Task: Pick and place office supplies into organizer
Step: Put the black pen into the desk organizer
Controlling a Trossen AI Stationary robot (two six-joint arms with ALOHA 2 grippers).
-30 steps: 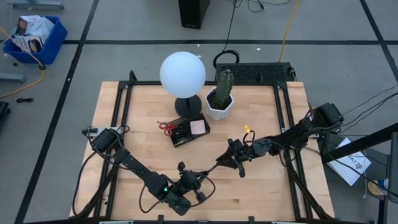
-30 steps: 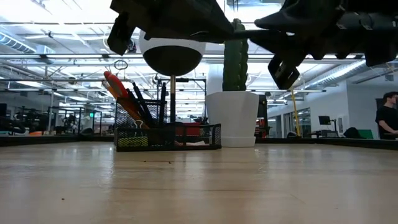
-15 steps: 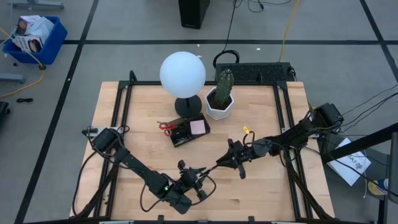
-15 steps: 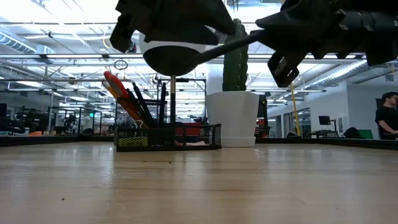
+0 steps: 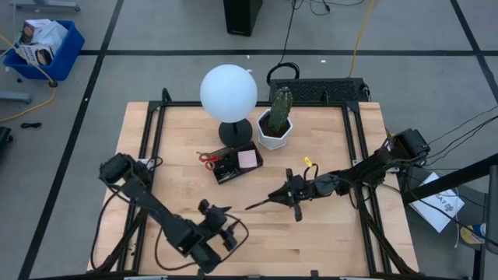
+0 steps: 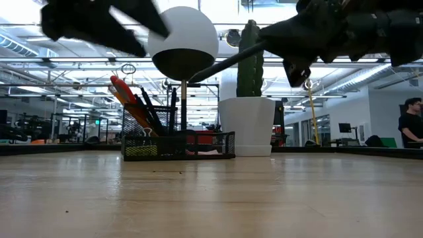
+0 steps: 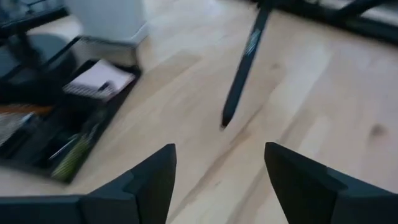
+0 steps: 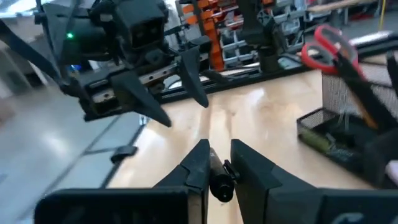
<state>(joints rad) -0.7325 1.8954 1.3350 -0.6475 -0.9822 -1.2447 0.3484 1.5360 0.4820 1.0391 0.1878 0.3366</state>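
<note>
From my high view, the contents of the organizer point(image 5: 236, 163) are too small to tell apart, apart from the pink pad point(image 5: 248, 159) and the scissors point(image 5: 207, 158). In the low view the left gripper point(image 6: 99, 23) is motion-blurred and cut off by the top edge. In the right wrist view the right gripper point(image 8: 219, 168) hides most of the black pen point(image 8: 219, 184). The left wrist view is blurred; the pen's upper end leaves the frame.

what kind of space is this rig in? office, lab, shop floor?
Likely a large open lab or workshop, not an office. The wooden table sits on a grey floor marked with black tape lines; the low view shows a high ceiling with strip lights and racks behind.
</note>
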